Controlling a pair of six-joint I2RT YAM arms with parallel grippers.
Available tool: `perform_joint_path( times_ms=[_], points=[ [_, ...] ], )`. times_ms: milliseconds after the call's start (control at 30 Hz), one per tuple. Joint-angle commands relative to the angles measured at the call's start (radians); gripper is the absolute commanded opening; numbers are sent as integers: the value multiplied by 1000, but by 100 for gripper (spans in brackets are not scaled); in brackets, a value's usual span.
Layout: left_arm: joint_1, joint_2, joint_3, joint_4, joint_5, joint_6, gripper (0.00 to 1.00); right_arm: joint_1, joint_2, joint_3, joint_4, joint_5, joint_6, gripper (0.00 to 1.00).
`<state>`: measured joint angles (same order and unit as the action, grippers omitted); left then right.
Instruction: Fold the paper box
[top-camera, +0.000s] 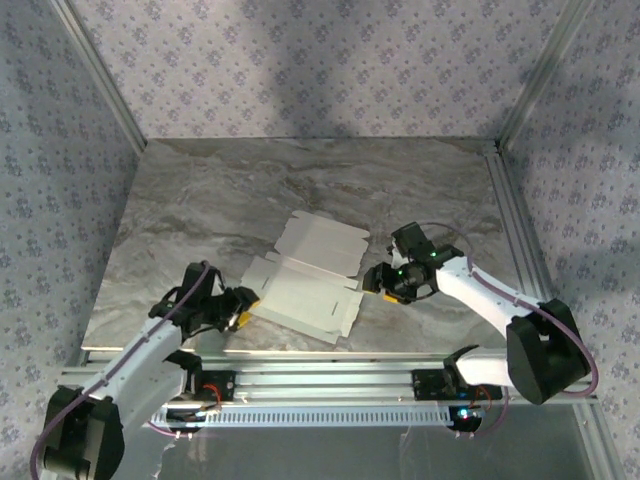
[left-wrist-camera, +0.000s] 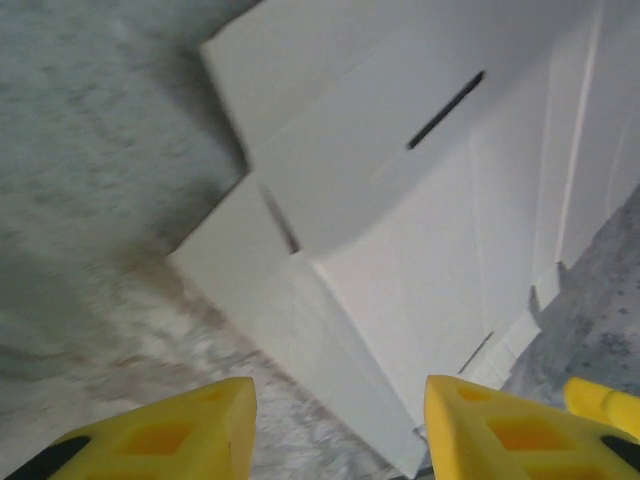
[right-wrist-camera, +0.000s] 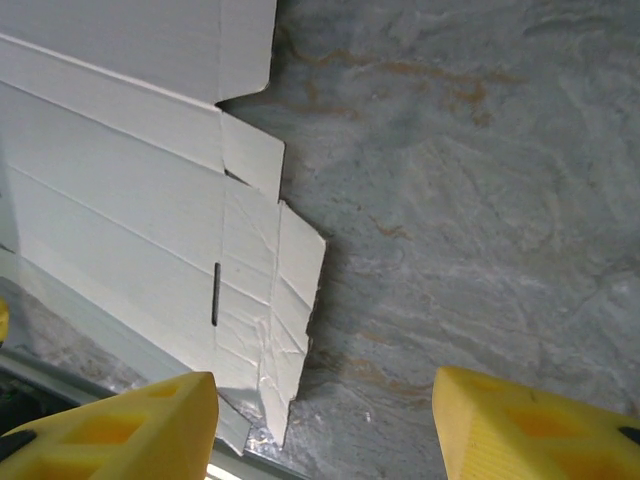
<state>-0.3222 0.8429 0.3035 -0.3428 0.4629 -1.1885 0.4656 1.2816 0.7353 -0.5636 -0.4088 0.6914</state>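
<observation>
**Top external: box (top-camera: 310, 275) lies unfolded, nearly all the folding left to do**

In the top external view, the left gripper (top-camera: 243, 303) has its jaws partly open with nothing between them, just beside the box's near-left corner. The right gripper (top-camera: 378, 281) is also partly open and empty, just off the box's right edge. The box lies between them on the table (top-camera: 200, 200), toward the near edge. It is spread out as a blank, with panels and tabs open.

I judge the task hardly begun. No wall stands upright, no tab is tucked and no closed shape has formed. Raising the sides, tucking the tabs and closing the lid all remain.

The left wrist view looks past its parted fingers (left-wrist-camera: 190, 430) at the near-left corner. It shows a narrow slot (left-wrist-camera: 445, 110) cut in one panel. It also suggests the panels there ridge slightly along a crease, with shadow under one edge, though blur leaves this uncertain. The top view does not resolve that.

The right wrist view has its fingers (right-wrist-camera: 530, 420) over bare table just beside the box's edge. It shows a wrinkled end tab (right-wrist-camera: 285, 340) and the crease lines across the panels.

The top view alone gives the whole outline and how both arms flank it.
</observation>
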Motion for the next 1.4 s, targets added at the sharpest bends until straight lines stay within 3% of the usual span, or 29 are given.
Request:
perform_joint_path(
  times_ms=[0, 167, 233, 333, 467, 667, 767, 833, 933, 1067, 1367],
  points=[
    [-35, 69, 4, 131, 17, -313, 46, -10, -24, -3, 57, -70, 44, 60],
    [-134, 210, 64, 143, -3, -316, 44, -19, -5, 5, 75, -70, 54, 60],
    [-147, 221, 95, 52, -29, -310, 44, -22, -6, 13, 71, -68, 55, 60],
    [-151, 166, 154, -126, -102, -315, 50, -27, -11, 25, 59, -64, 50, 59],
    [-201, 66, 135, -177, -118, -467, 53, -37, -27, 22, 53, -56, 48, 59],
    [-285, 97, 31, 9, -103, -641, 52, -45, -30, 14, 46, -63, 49, 59],
    [-299, 148, 71, -26, -99, -640, 54, -49, -35, 25, 20, -65, 32, 59],
    [-318, 181, 101, -74, -87, -640, 61, -57, -41, 26, 9, -66, 24, 59],
    [-340, 205, 114, -119, -85, -656, 64, -72, -47, 20, 10, -69, 22, 59],
    [-360, 213, 51, 2, -99, -734, 62, -75, -53, 10, 17, -73, 30, 59],
    [-385, 328, 97, 64, -117, -732, 59, -85, -81, -1, -2, -71, 26, 58]
  ],
)
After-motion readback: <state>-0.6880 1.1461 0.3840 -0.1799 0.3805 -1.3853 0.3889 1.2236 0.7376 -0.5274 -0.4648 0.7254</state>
